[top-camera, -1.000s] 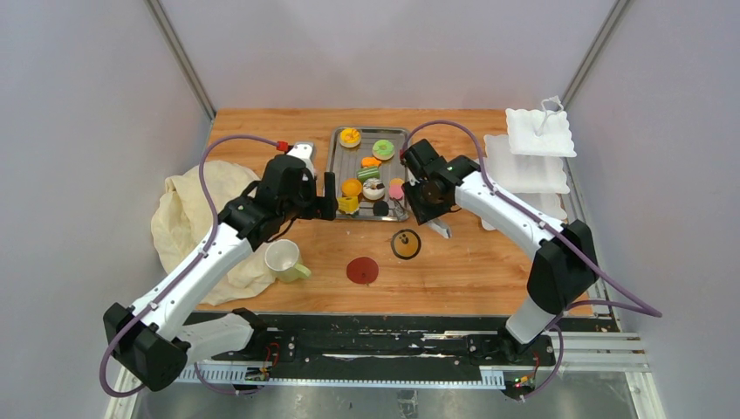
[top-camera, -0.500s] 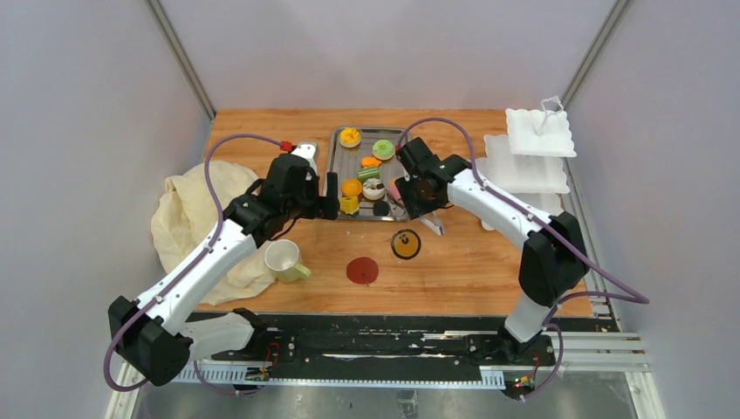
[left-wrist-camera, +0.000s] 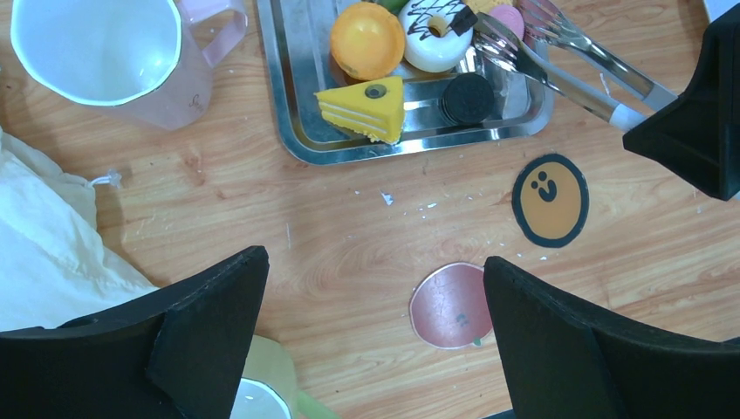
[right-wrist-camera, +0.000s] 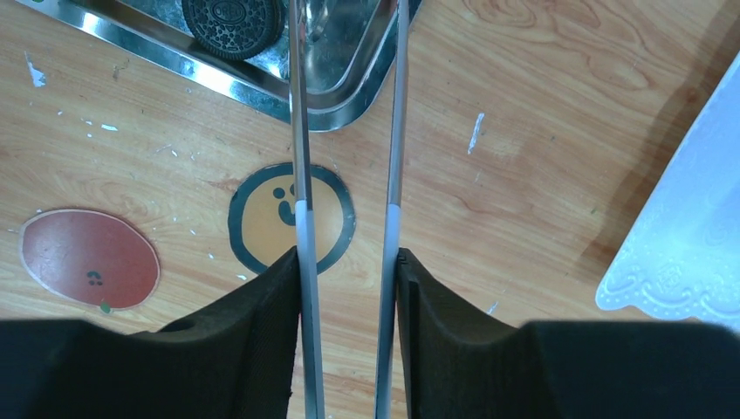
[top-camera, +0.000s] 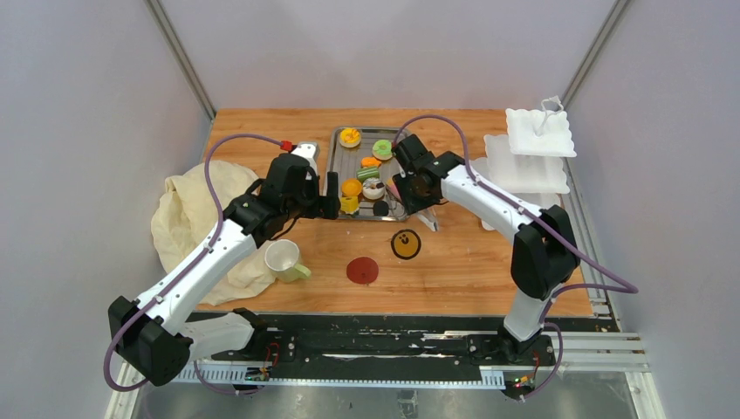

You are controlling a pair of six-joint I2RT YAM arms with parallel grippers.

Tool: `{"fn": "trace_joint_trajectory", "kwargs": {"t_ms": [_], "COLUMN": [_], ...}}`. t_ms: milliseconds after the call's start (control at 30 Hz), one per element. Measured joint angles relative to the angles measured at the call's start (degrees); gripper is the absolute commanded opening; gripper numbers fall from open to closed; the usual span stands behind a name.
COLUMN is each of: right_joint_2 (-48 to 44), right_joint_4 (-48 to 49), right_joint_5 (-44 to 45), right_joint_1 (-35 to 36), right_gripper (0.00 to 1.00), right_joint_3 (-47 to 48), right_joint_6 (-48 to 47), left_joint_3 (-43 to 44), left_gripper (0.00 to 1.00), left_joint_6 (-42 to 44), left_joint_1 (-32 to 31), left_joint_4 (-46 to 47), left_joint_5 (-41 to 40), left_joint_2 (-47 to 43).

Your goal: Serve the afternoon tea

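Note:
My right gripper is shut on the metal tongs, both tong arms pinched between its fingers; the tips reach over the steel tray's near right corner by a dark cookie. My left gripper is open and empty, above bare table near the red coaster. The tray holds pastries: orange tart, green donut, yellow cake wedge, white drizzled donut. The orange coaster and red coaster lie in front of the tray. A green mug stands left; a pink mug is beside the tray.
The white tiered stand stands at the back right, its edge in the right wrist view. A cream cloth lies crumpled on the left, under the left arm. Grey walls close in both sides.
My right gripper has moved left and farther toward the tray with the tongs in it. The left arm has barely moved.

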Motion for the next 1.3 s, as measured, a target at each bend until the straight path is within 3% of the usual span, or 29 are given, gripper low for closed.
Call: {"fn": "trace_joint_trajectory", "kwargs": {"t_ms": [400, 800, 1067, 1300], "right_joint_2": [0.1, -12.0, -22.0, -30.6], "right_joint_4": [0.5, 0.4, -1.9, -6.6], "right_joint_5": [0.0, 0.0, 2.6, 6.5], "right_joint_1": [0.0, -0.2, -1.0, -6.9], "right_gripper": [0.15, 0.04, 0.03, 0.04], "right_joint_3": [0.3, -2.2, -3.2, 1.5], "right_joint_6": [0.3, 0.9, 0.2, -1.0], "left_joint_3": [-0.2, 2.8, 9.8, 10.5], "left_gripper": [0.98, 0.98, 0.98, 0.99], "left_joint_6": [-0.1, -0.7, -3.9, -11.4], "left_joint_1": [0.0, 0.0, 0.2, 0.7], "left_joint_4": [0.5, 3.4, 7.7, 16.4], "left_joint_5": [0.8, 4.7, 11.0, 21.2], "left_joint_2": [0.0, 5.2, 9.3, 14.8]}}
